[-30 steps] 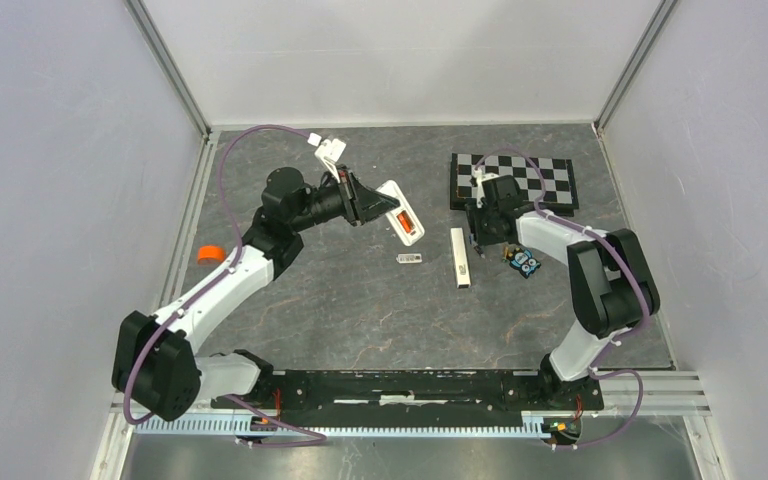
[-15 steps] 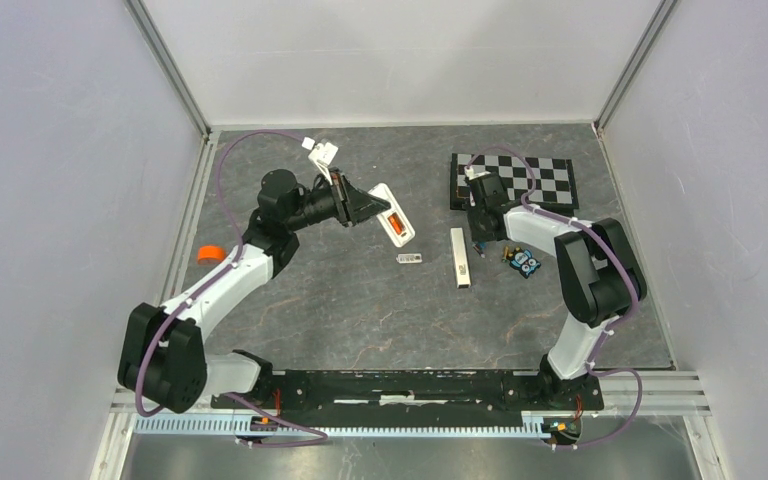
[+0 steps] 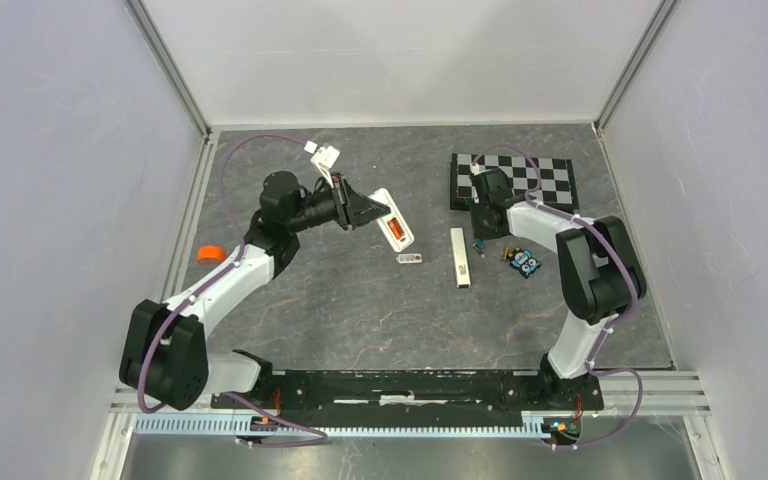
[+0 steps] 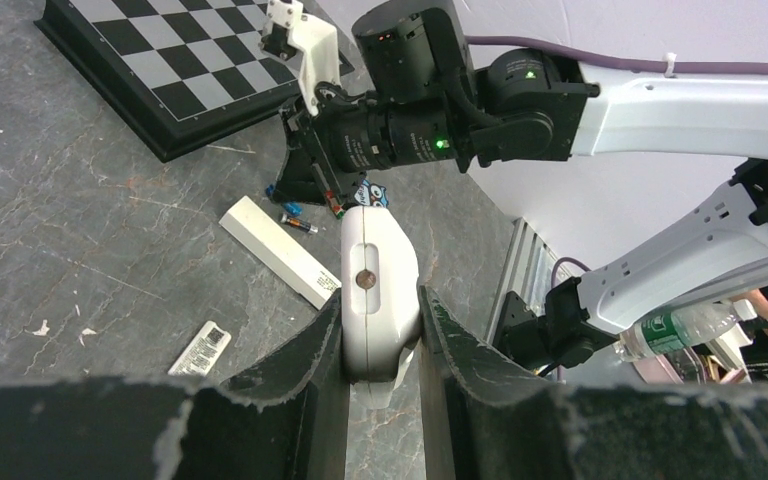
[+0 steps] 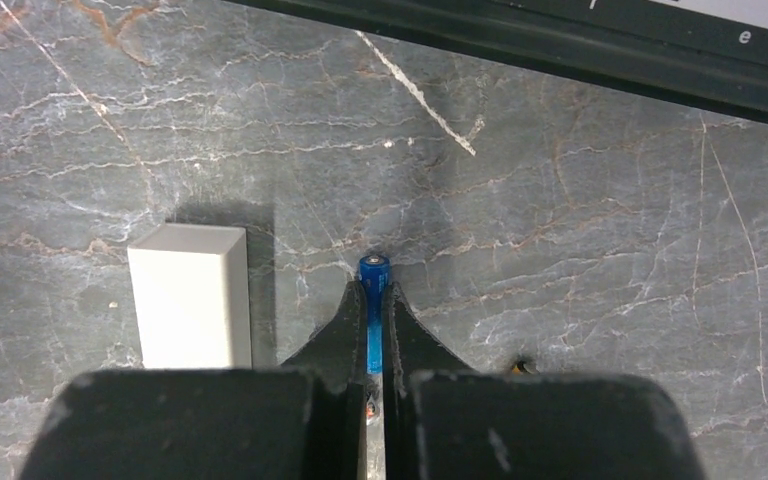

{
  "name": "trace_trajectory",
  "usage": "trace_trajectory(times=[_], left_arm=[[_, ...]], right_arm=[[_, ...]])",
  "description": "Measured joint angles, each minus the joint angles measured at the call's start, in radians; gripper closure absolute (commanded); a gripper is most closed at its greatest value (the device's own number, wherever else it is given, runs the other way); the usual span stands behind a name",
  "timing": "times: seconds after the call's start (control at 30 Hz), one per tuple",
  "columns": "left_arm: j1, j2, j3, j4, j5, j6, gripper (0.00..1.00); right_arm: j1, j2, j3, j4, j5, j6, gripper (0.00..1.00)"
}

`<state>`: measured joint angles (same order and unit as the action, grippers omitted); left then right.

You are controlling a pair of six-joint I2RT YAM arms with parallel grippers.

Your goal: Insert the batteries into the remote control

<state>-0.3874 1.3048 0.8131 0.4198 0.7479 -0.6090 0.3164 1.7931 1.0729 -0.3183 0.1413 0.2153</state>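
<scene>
My left gripper (image 3: 375, 212) is shut on the white remote control (image 3: 393, 224) and holds it above the table left of centre. Its open back recess faces up and shows a red-orange patch. In the left wrist view the remote (image 4: 380, 285) sits edge-on between the fingers. My right gripper (image 5: 373, 300) is shut on a battery (image 5: 374, 285) whose blue end sticks out past the fingertips. It is low over the table beside the end of a white bar. In the top view the right gripper (image 3: 482, 236) is just below the chessboard. Another battery (image 4: 298, 222) lies loose there.
A slim white bar (image 3: 459, 257) lies mid-table, also in the right wrist view (image 5: 190, 295). The remote's small battery cover (image 3: 409, 258) lies to its left. A chessboard (image 3: 545, 182) is at the back right, an owl-print item (image 3: 525, 263) right of the bar, an orange ring (image 3: 210, 253) at the left edge.
My left gripper has lowered the remote slightly. My right wrist has shifted a little left and farther back, staying low by the bar.
</scene>
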Motion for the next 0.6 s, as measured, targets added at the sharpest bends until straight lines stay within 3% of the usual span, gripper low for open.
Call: trace_trajectory(times=[0.27, 0.6], left_arm=[[0.0, 0.03, -0.001, -0.002, 0.005, -0.056, 0.98], [0.0, 0.136, 0.073, -0.027, 0.022, -0.224, 0.98]], right_arm=[[-0.003, -0.19, -0.029, 0.028, -0.071, 0.0, 1.0], [0.005, -0.545, -0.185, 0.33, -0.49, 0.073, 0.99]])
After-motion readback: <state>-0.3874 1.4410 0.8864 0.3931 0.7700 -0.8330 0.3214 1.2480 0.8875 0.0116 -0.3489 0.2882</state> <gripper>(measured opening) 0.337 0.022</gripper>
